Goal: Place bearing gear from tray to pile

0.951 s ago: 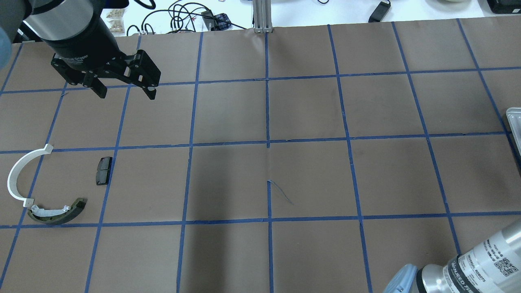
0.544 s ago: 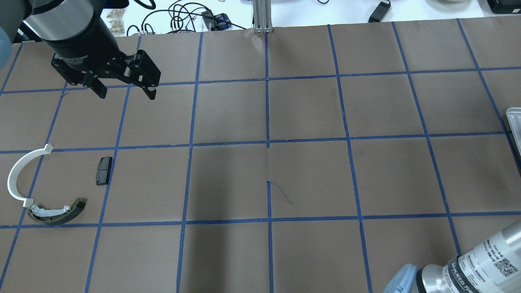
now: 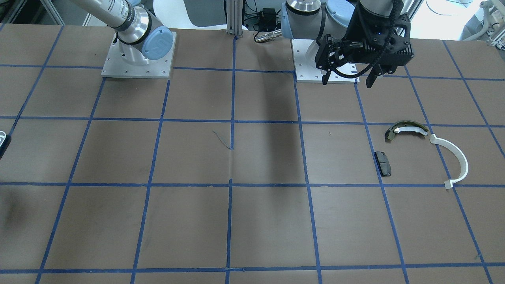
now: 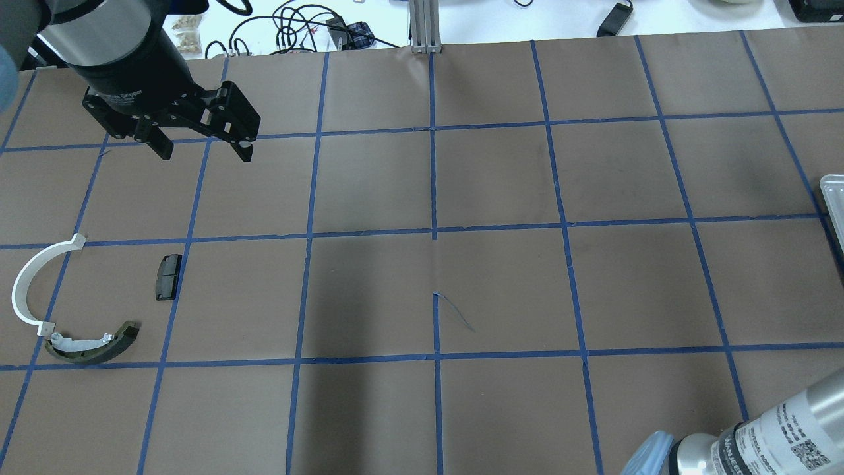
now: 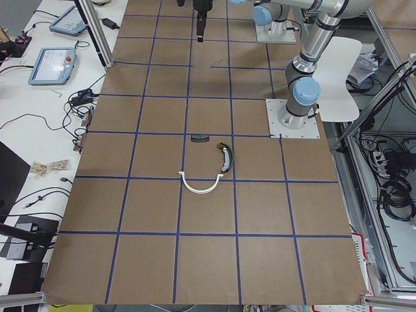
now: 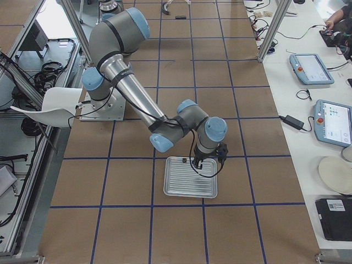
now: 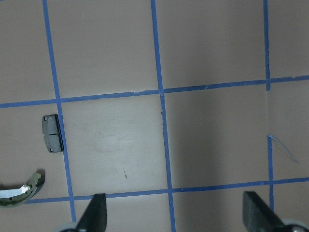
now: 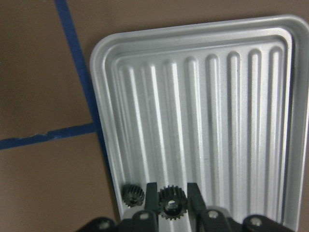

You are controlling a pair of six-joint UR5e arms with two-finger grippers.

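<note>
A small black bearing gear (image 8: 172, 203) sits between my right gripper's (image 8: 172, 192) fingers at the near edge of the ribbed metal tray (image 8: 217, 121). The fingers press against its sides. A second gear (image 8: 133, 195) lies just beside it. My left gripper (image 4: 203, 153) is open and empty, hovering beyond the pile. The pile holds a white half-ring strip (image 4: 26, 284), an olive-and-white brake shoe (image 4: 92, 343) and a black pad (image 4: 168, 277). The pad also shows in the left wrist view (image 7: 52, 133).
The tray (image 4: 832, 191) lies at the table's far right edge, the pile at the far left. Brown paper with a blue tape grid covers the table between them. Cables and an aluminium post (image 4: 425, 26) stand past the far edge.
The right arm's wrist has shifted toward the lower edge of the overhead view in the last half second. The left gripper and the pile have not moved.
</note>
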